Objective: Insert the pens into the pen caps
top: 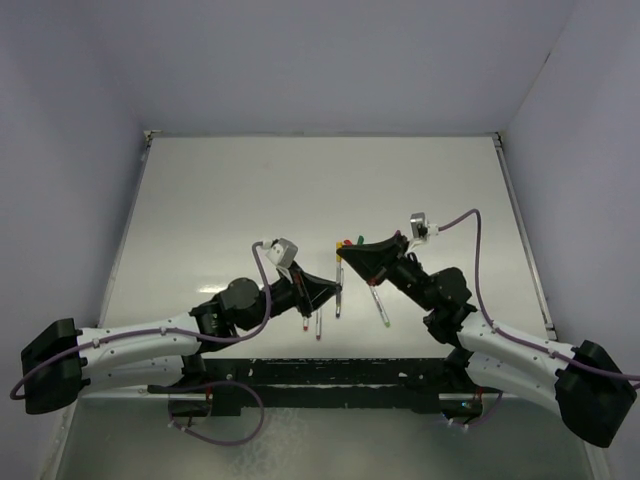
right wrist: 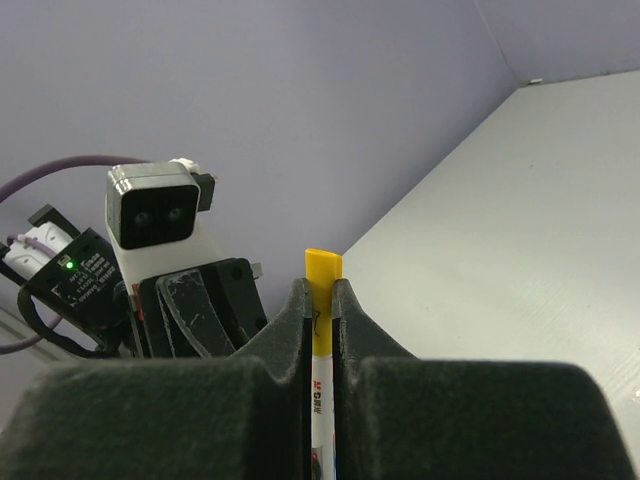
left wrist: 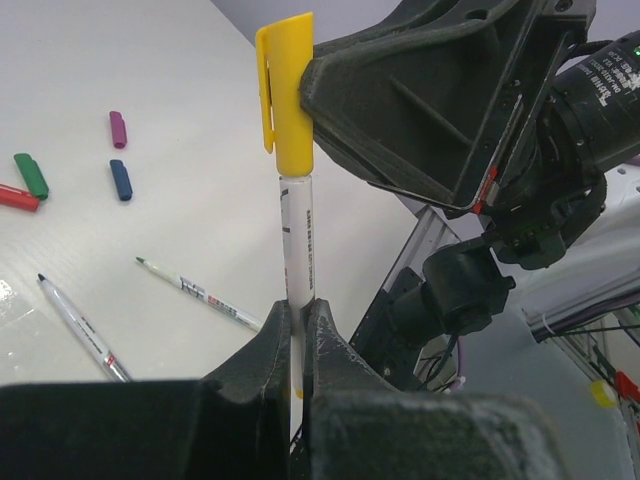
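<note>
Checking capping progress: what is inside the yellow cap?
The pen enters the yellow cap from below, gripped by the left tool. Its tip is covered by the opaque cap, so how deep it sits cannot be seen.

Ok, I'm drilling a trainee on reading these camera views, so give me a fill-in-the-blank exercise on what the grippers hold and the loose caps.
1. The left gripper grips an upright pen topped by a cap coloured ____.
2. The right gripper is shut on the ____, not the pen.
3. On the table, the red cap has a neighbour cap coloured ____.
Missing words: yellow; cap; green.
</note>
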Tool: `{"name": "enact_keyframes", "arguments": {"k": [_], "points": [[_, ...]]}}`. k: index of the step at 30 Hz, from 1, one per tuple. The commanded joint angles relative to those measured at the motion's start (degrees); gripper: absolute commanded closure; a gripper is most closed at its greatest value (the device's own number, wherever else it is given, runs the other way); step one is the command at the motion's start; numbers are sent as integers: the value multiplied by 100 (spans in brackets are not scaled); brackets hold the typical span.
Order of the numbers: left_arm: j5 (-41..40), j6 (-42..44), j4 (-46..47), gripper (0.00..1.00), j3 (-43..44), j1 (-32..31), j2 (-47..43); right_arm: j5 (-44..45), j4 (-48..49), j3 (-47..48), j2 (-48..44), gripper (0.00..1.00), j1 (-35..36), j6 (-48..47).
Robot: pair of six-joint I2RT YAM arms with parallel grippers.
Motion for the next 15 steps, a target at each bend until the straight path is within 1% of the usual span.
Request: {"name": "enact_keyframes", "arguments": {"k": [1,7,15], "points": [[-433,305,636,100,212,13,-256,-382,-545,20,-5,100,135,-257],[-543,547,769,100,510,22,-253,-189,-1061,-20,32,100,299,-547],[-636,940,768,100,1035,22,-187,158,-1453,-77,57,100,654,-761]]}}
